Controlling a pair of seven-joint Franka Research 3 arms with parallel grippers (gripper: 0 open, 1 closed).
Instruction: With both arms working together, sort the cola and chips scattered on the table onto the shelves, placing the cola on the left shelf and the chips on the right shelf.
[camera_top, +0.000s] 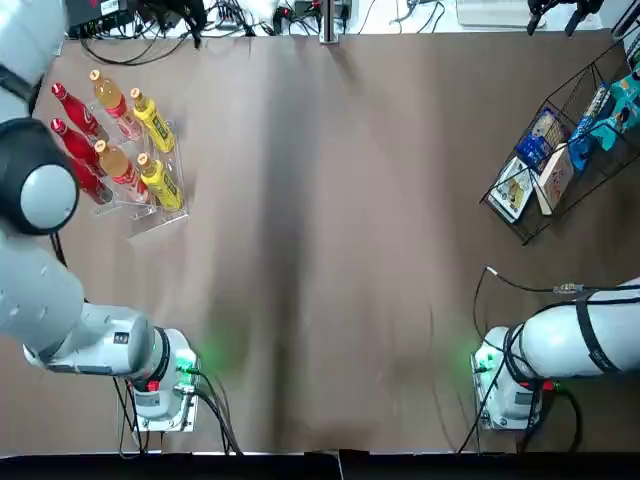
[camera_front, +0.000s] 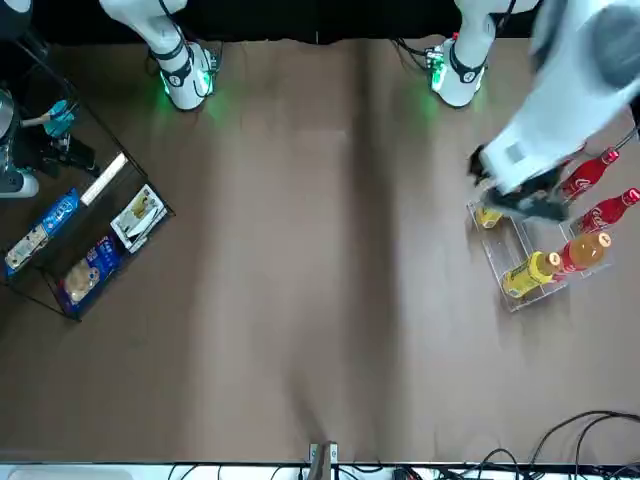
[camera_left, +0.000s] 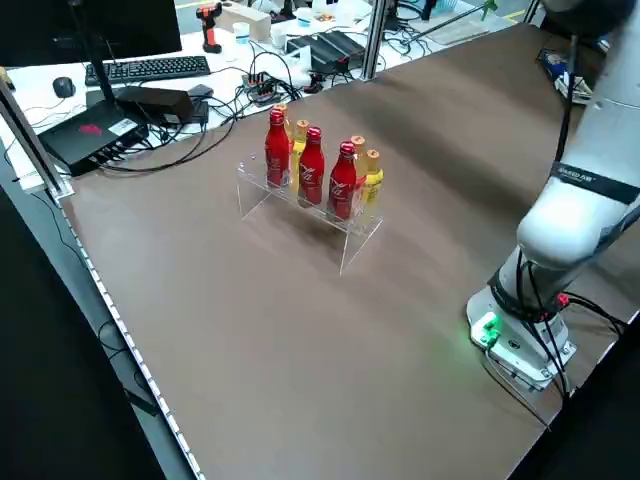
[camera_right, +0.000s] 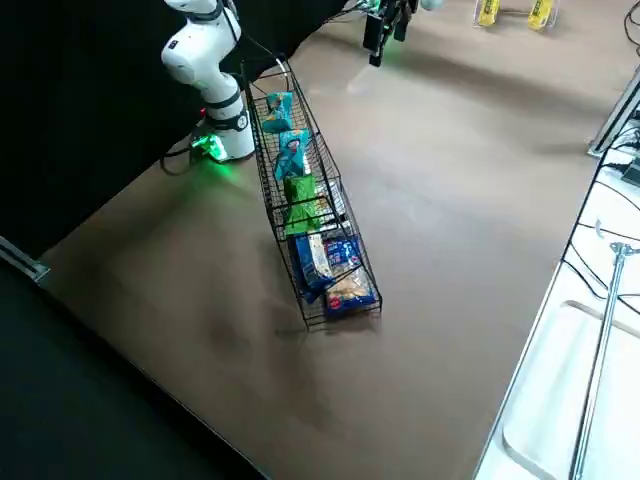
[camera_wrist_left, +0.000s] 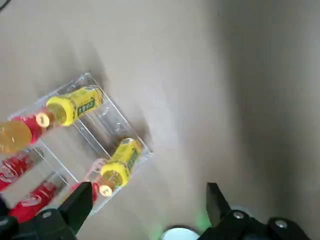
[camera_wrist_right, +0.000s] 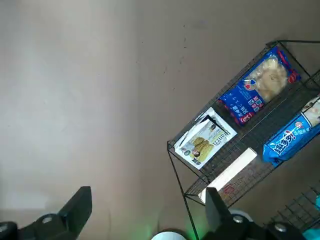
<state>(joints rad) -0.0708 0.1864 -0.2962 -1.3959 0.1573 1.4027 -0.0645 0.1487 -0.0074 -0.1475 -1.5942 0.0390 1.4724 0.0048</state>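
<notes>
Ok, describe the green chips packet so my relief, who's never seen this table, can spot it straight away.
Find the black wire basket rack on the robot's right side of the table. In its row of packets, look between the two teal-blue chips packets and the larger blue bags. It's the crinkled packet, the only green one there.

Glossy red bottles (camera_left: 310, 168) in smooth clear plastic.
Black metal wire basket (camera_right: 277, 192) at top view's two o'clock; shiny crinkled packets (camera_right: 302, 204) inside.
</notes>
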